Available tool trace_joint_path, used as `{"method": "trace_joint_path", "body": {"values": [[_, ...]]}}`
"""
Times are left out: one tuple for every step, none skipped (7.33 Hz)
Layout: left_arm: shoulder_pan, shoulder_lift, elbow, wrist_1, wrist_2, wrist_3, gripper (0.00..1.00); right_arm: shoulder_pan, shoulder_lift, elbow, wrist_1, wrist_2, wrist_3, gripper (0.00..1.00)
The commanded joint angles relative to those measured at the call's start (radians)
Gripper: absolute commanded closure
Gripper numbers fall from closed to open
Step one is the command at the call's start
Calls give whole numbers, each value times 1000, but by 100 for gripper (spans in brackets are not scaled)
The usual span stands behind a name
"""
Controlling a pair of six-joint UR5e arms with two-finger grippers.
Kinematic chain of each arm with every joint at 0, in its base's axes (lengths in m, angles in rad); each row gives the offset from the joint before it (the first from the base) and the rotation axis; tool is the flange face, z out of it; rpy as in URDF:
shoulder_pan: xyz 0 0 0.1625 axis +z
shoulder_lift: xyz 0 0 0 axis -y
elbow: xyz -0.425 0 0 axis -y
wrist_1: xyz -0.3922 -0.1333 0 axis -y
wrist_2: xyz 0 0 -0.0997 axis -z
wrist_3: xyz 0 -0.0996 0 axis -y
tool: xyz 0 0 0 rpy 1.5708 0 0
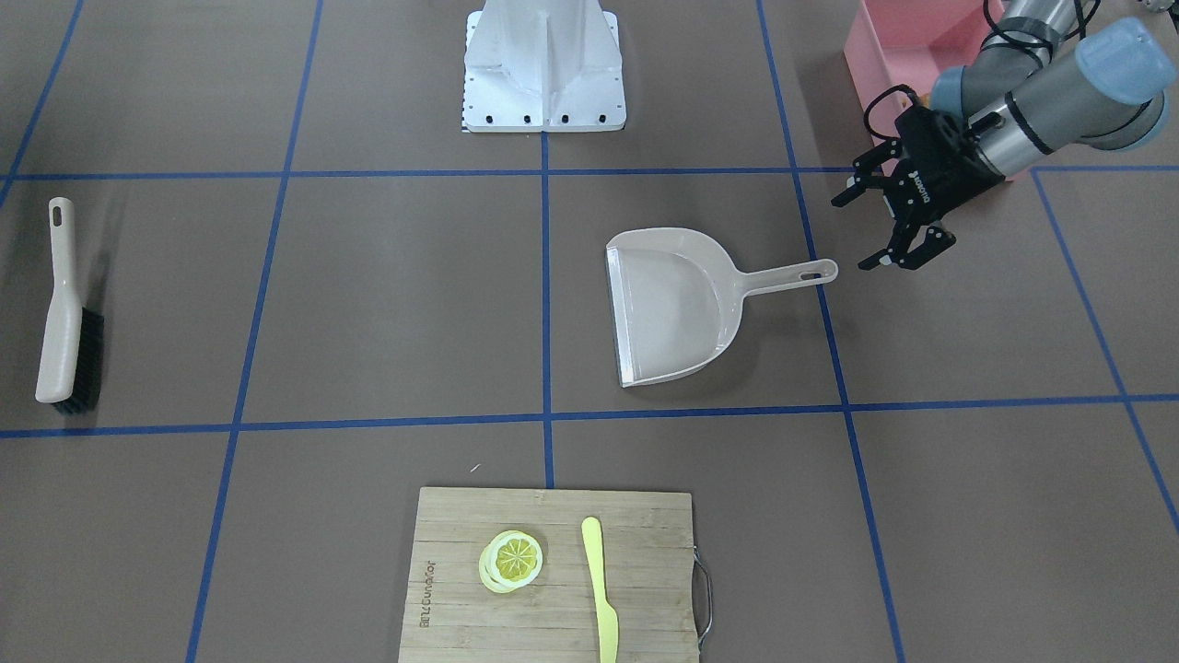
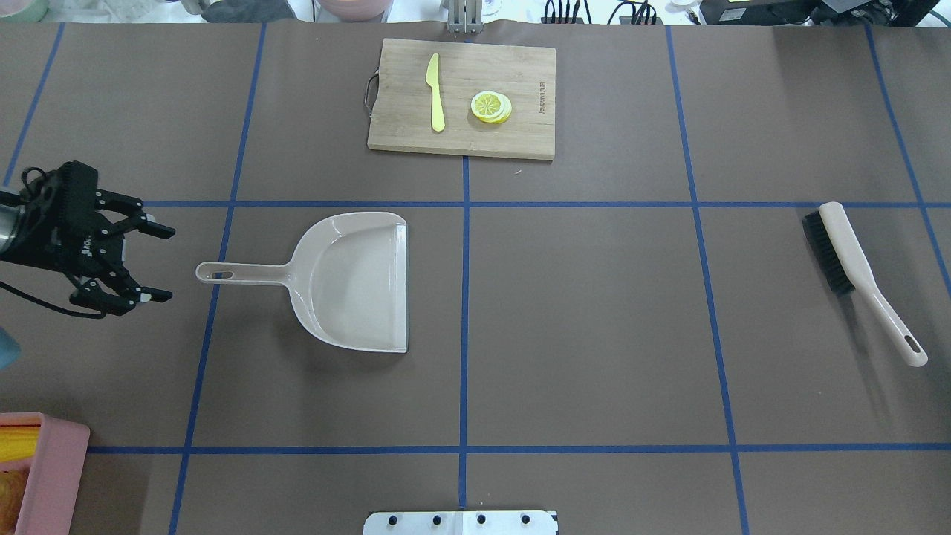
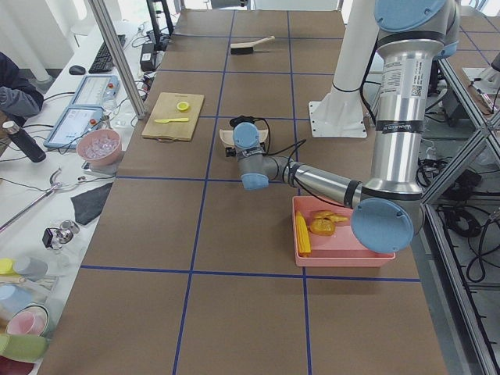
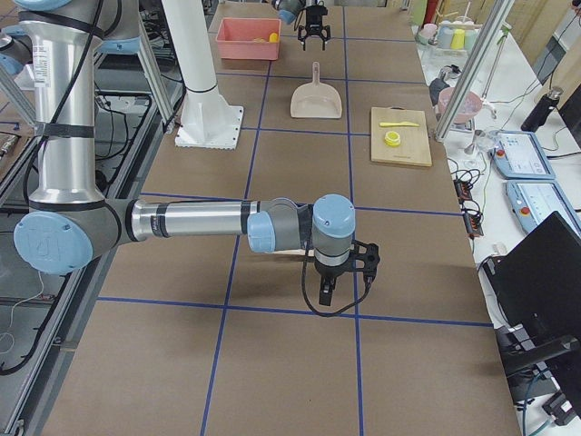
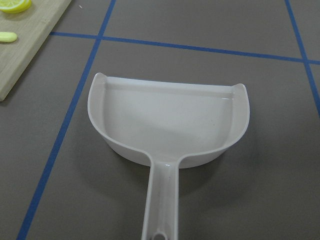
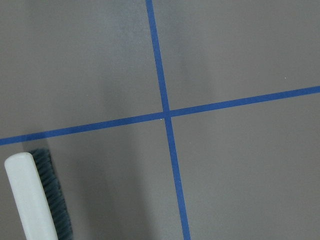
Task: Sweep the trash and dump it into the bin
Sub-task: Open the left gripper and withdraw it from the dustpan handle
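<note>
The pink bin [image 3: 344,251] stands on the table near the robot's left side, and shows at a corner [image 2: 56,475] of the overhead view. Inside it lie a yellow corn cob [image 3: 301,234] and tan-orange trash pieces [image 3: 323,225]. The beige dustpan [image 2: 356,282] lies empty, its handle [image 1: 792,274] pointing at my left gripper [image 2: 167,264]. That gripper hovers just off the handle's end, open and holding nothing. My right gripper [image 4: 345,286] shows only in the right side view, above the brush [image 2: 854,271]; it is open.
A wooden cutting board [image 2: 520,126] at the far edge carries a lemon slice [image 2: 491,106] and a yellow knife [image 2: 435,93]. The robot's white base plate [image 1: 543,64] sits at the near middle. Blue tape lines cross the brown table.
</note>
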Motion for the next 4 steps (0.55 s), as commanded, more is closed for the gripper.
{"method": "trace_joint_path", "body": {"values": [[-150,72,-32,114,-22,-29,2,0,-2,3,0,0,0,0],[-227,104,-32,217,-44,-34,2,0,-2,3,0,1,1,0],[-308,101,-48,409,-40,-34,2,0,-2,0,0,1,1,0],[-364,98,-57,545,-37,-64,2,0,-4,4,0,3,0,0]]}}
